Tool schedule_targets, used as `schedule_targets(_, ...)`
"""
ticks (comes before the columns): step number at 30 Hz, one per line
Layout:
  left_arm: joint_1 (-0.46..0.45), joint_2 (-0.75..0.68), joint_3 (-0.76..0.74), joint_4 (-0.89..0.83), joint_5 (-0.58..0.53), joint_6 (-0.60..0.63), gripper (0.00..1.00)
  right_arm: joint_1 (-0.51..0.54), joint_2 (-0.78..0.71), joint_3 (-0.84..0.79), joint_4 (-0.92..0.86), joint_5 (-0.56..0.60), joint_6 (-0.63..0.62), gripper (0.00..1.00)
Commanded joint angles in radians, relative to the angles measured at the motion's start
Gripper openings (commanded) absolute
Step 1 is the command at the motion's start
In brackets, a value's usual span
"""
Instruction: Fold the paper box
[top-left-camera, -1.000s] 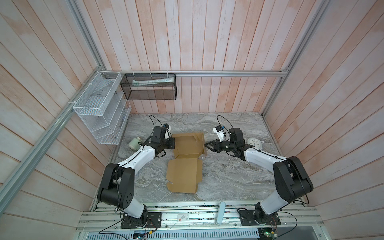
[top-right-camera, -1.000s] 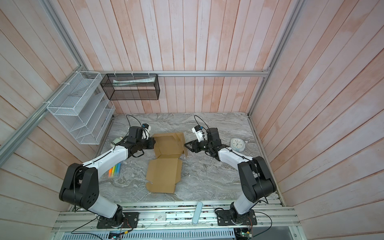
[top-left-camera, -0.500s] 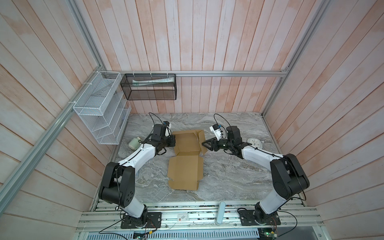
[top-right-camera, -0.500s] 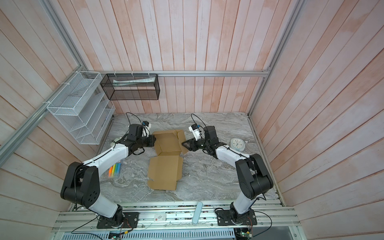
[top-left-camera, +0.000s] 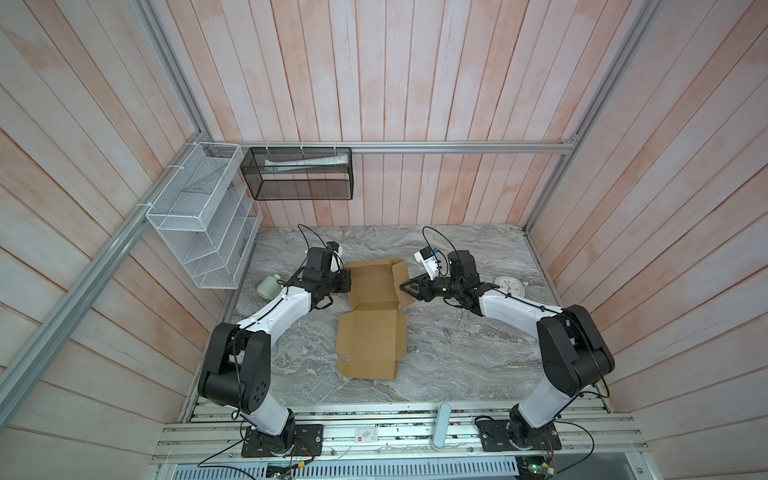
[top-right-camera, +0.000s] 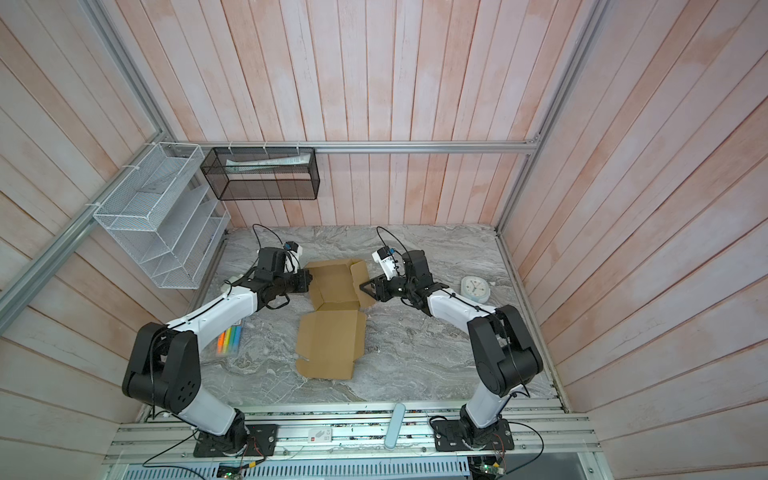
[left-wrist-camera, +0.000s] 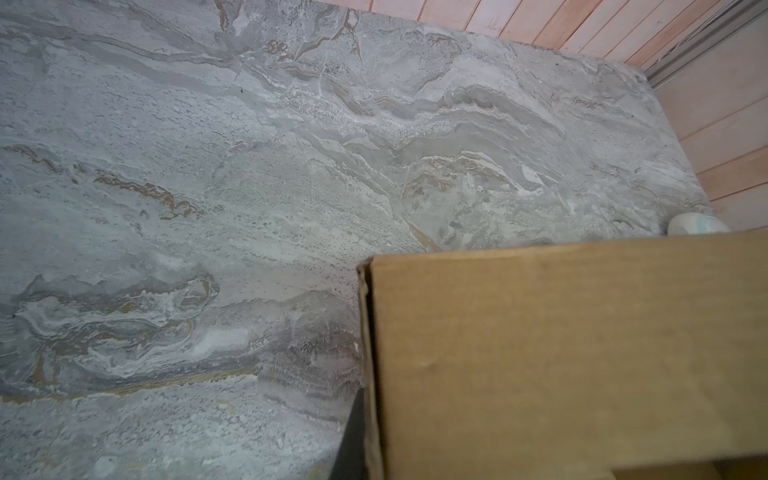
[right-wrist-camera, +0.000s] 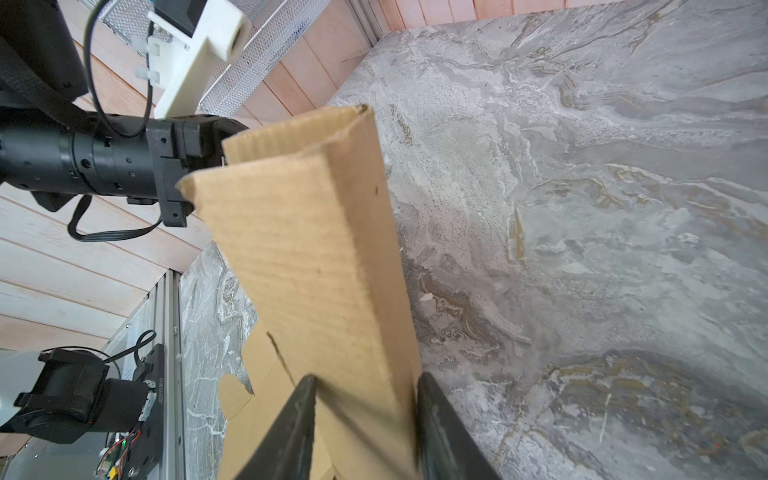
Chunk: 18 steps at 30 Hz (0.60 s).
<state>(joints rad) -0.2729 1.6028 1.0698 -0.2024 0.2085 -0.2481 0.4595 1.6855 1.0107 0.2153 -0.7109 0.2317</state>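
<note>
Straddling paper box (right-wrist-camera: 299, 249) edge, right end effector (right-wrist-camera: 365, 378); bare table (right-wrist-camera: 582, 208) beyond.

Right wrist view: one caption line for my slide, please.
Right hand straddles a raised flap of the paper box; left hand at the box's left edge.

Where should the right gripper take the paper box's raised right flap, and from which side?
Its free outer edge, coming from the right, outside the paper box: the flap is raised off the table, both faces exposed, so the right gripper can straddle it.
</note>
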Motion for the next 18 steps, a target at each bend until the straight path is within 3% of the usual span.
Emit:
schedule_targets(1, 0.0, 0.016, 0.028, 0.016, 0.028, -0.012, 0.0, 0.021, 0.008, 0.035, -0.009, 0.023, -0.011, 0.4)
schedule_targets(18, -0.061, 0.017, 0.041, 0.02, -0.028, -0.076, 0.0, 0.13, 0.035, 0.081, -0.04, 0.259, 0.07, 0.37)
